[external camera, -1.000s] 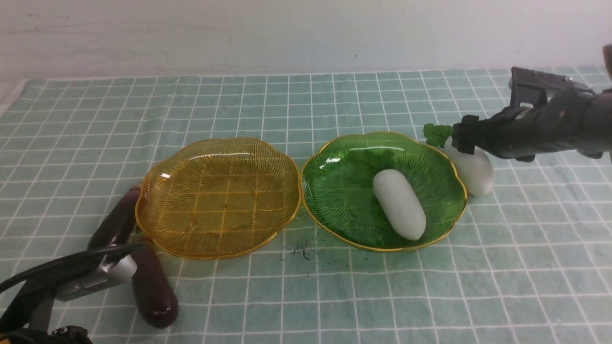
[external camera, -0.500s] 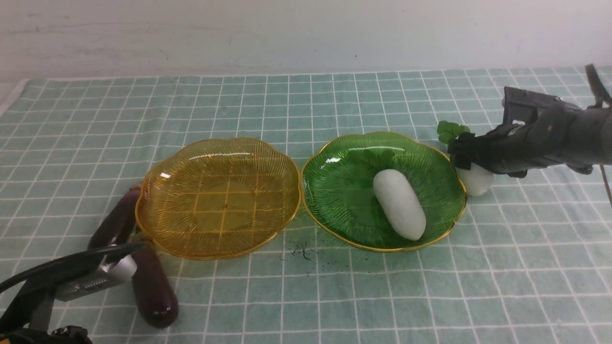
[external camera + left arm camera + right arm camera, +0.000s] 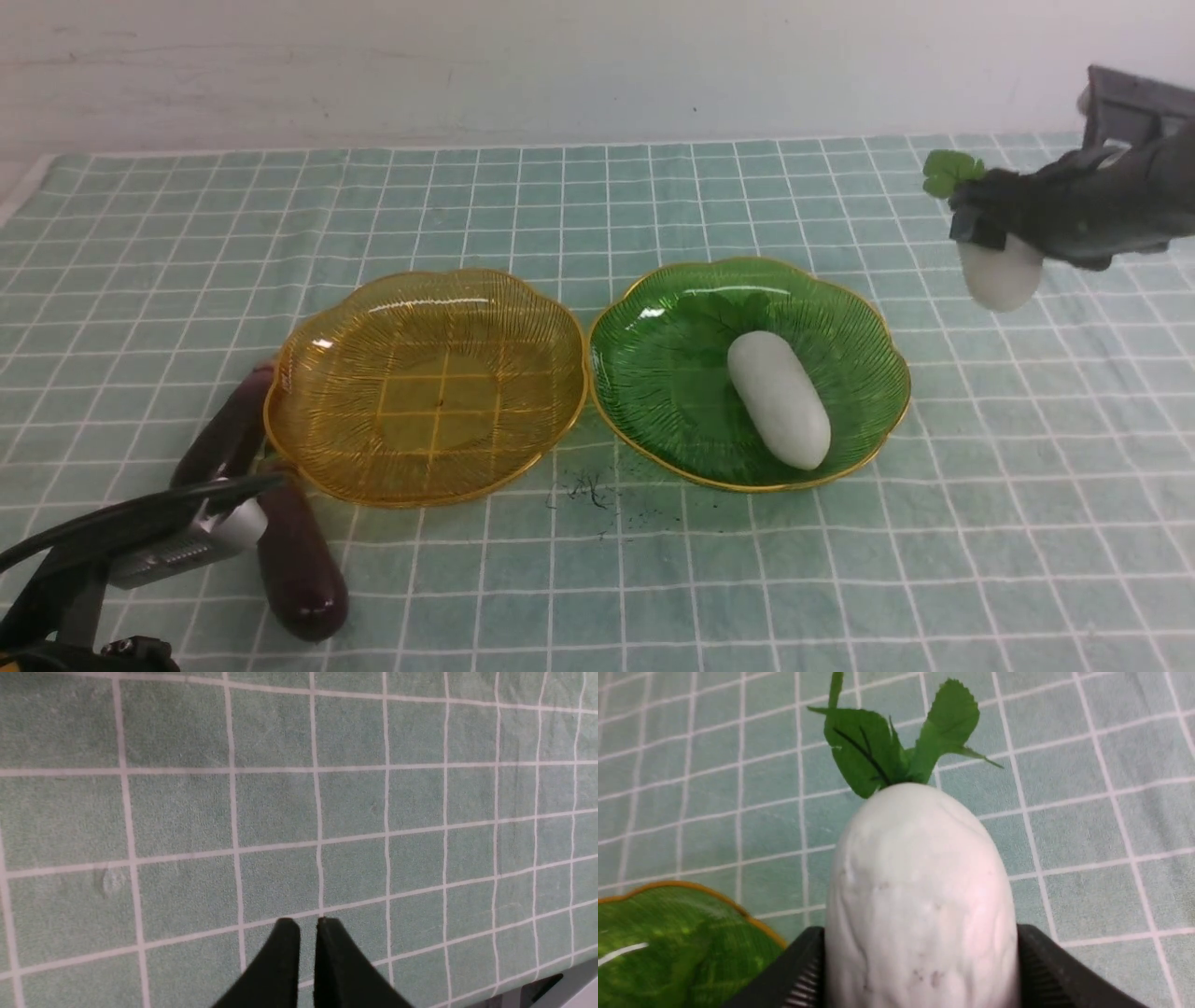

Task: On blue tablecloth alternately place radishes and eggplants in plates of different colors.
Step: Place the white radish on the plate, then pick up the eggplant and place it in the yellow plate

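My right gripper (image 3: 991,229) is shut on a white radish (image 3: 1001,273) with a green leafy top and holds it in the air to the right of the green plate (image 3: 868,317). It fills the right wrist view (image 3: 920,896) between the two fingers. Another radish (image 3: 779,399) lies in the green plate. The amber plate (image 3: 308,373) is empty. Two purple eggplants (image 3: 297,560) (image 3: 224,429) lie on the blue tablecloth (image 3: 597,196) at the amber plate's left. My left gripper (image 3: 308,924) is shut and empty over bare cloth at the near left.
The green plate's rim (image 3: 691,891) shows beside the held radish in the right wrist view. Small dark specks (image 3: 588,490) lie on the cloth in front of the two plates. The cloth's edge (image 3: 537,975) shows in the left wrist view.
My right gripper has lifted the radish off the cloth beside the green plate and carried it up and to the right. The left arm has not moved.
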### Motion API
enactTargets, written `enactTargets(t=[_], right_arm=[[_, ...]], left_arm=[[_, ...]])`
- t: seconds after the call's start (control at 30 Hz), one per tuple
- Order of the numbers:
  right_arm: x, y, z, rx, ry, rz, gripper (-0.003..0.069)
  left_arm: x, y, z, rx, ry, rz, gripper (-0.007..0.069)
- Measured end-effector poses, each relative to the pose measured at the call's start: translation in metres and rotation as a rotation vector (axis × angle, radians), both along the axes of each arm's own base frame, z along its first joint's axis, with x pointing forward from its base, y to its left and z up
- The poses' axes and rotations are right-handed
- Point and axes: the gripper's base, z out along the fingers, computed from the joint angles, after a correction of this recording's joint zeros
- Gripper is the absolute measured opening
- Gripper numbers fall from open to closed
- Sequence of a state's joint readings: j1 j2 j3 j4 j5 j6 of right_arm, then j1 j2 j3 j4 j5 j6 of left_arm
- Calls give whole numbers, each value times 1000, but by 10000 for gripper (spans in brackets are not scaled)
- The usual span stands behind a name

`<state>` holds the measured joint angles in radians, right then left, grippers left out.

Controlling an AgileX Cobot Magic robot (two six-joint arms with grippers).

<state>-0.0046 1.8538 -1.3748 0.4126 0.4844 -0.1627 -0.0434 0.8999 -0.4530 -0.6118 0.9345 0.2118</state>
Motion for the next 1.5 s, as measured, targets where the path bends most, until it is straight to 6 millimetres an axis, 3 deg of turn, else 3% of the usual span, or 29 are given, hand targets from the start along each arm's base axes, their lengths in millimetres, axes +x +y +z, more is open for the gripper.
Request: enactTargets(t=[0.07,0.17,0.33,0.47,0.7,0.83,0.97,1.17,1.27,1.37,1.4,1.5], right_arm=[[-8,8,15,6,0,35,444],[-17,29,21,-8,31,126,444],[-25,80,7,-48,90,317,444],[-28,106,-4,-77,107,406,453],[-33,112,-8,-74,180,446,660],[-36,114,3,-86,251,504,687],[-42,114,28,-101,366,557,682],[-44,105,53,-183,391,522,571],[-53,98,68,-200,379,463,423],[-77,93,86,-179,350,445,272],[-79,92,87,-179,348,445,252],[-128,81,107,-163,313,442,80]], left_arm=[[0,0,0,0,0,0,34],[0,0,0,0,0,0,34],[0,0,0,0,0,0,34],[0,0,0,0,0,0,34],[0,0,0,0,0,0,34],[0,0,0,0,0,0,34],[0,0,0,1,0,0,34],[0,0,0,1,0,0,34],[0,0,0,0,2,4,36],[0,2,-1,24,3,-2,63],[0,2,-1,27,4,-2,66],[2,9,-1,94,11,51,146]])
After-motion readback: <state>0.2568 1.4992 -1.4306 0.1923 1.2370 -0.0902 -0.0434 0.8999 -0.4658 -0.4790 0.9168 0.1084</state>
